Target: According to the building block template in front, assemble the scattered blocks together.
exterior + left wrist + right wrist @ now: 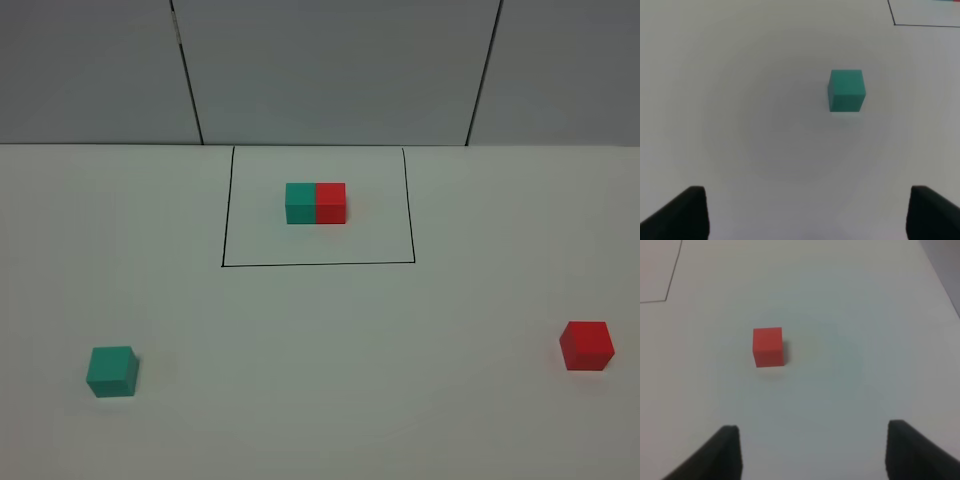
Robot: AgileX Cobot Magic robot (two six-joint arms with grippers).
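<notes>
Approach step by the look of it, and nothing is gripped yet. The left gripper has its black fingertips spread wide with only bare white tabletop between them. The plain matte teal-green cube sits ahead of it, well apart and off the centreline. On the other arm, the right gripper has its jaws parted too, empty, and the plain matte red cube lies ahead, also off-centre. From the high camera the green cube is at the left front and the red at the right front, well apart. The short teal-green and red bar of the template rests at the back middle inside a thin black drawn rectangle. To do this well, I'd say each gripper should centre over its cube, square its fingers to two flat faces, come straight down, then close; a skewed pinch would likely twist the cube
</notes>
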